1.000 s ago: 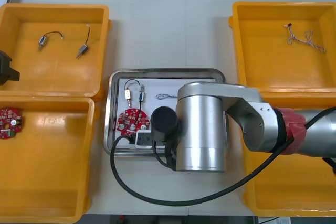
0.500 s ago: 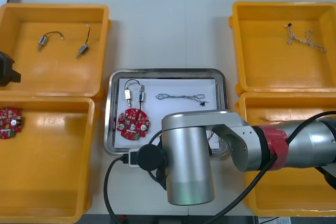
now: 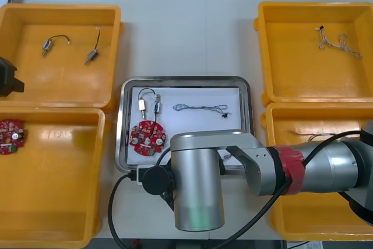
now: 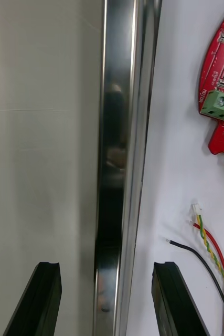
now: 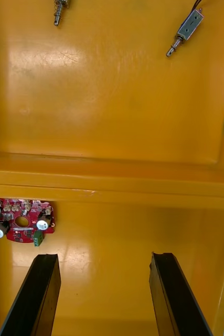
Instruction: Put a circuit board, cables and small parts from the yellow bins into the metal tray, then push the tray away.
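Counter (image 3: 186, 33): the metal tray (image 3: 183, 79), white inside, sits in the middle between the yellow bins (image 3: 58, 86).

The right arm (image 3: 198, 185) reaches across the tray's near edge. The right gripper (image 4: 106, 265) straddles the near rim with its fingers (image 4: 169, 299) wide apart and holding nothing. One finger is over bare counter and the other over the white lining, with the rim running between them. Cannot tell whether either finger touches it.

Tray contents:
- The circuit board (image 3: 147, 137) lies in the near-left part.
- Two small metal parts (image 3: 142, 104) lie just beyond the board.
- The blue and white cable (image 3: 201, 108) is stretched across the far half.
- The red and yellow cable (image 4: 210, 251) and the black cable (image 4: 195, 258) lie side by side on the lining, close to the inner finger.

The left gripper (image 5: 104, 257) sits at the counter's left edge above the left-hand bins, fingers wide and empty. A second circuit board (image 5: 20, 227) lies in the near-left bin (image 3: 49, 190) against its far wall, beyond one finger. Two loose metal parts (image 3: 48, 44) lie apart in the far-left bin.

The far-right bin (image 3: 291, 56) holds a tangle of thin cables (image 3: 338, 42) in its far corner. The near-right bin (image 3: 326, 225) is partly covered by the right arm.
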`<state>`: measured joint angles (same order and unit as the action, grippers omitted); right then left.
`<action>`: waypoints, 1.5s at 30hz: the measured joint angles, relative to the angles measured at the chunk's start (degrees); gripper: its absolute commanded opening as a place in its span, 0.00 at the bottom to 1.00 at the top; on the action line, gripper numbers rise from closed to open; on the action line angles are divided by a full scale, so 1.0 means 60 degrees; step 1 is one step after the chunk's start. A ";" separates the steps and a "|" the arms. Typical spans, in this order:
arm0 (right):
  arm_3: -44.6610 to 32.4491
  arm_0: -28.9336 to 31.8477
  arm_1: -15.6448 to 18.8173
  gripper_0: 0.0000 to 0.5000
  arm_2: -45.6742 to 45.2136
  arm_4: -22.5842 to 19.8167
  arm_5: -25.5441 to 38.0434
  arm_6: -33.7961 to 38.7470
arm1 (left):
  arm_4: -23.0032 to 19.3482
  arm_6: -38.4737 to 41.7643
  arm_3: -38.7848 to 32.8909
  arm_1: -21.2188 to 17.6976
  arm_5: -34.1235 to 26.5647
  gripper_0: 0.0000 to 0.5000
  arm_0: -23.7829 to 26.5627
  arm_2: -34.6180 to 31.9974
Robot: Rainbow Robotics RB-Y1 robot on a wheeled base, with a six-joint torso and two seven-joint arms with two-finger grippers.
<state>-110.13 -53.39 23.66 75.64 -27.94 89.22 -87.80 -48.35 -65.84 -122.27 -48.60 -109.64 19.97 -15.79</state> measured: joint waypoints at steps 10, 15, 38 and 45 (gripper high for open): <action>0.0110 0.0424 -0.0003 1.00 0.0000 0.0388 -0.0068 0.0000 | 0.0000 0.0001 0.0000 0.0000 0.0000 1.00 0.0000 0.0000; 0.0129 0.0473 -0.0003 0.00 0.0000 0.0428 -0.0074 0.0000 | 0.0000 0.0001 0.0000 0.0000 0.0000 1.00 0.0000 0.0000; 0.0152 -0.0744 0.0908 0.00 -0.0001 0.0267 -0.0786 0.0092 | 0.0000 0.0001 0.0000 0.0000 0.0000 1.00 0.0000 0.0000; 0.0431 -0.1284 0.1062 0.00 -0.0001 -0.0056 -0.0969 0.0094 | 0.0000 0.0001 0.0000 0.0000 0.0000 1.00 0.0000 0.0000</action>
<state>-107.55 -61.10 30.03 75.64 -28.28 83.41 -87.23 -48.35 -65.83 -122.27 -48.60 -109.64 19.97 -15.79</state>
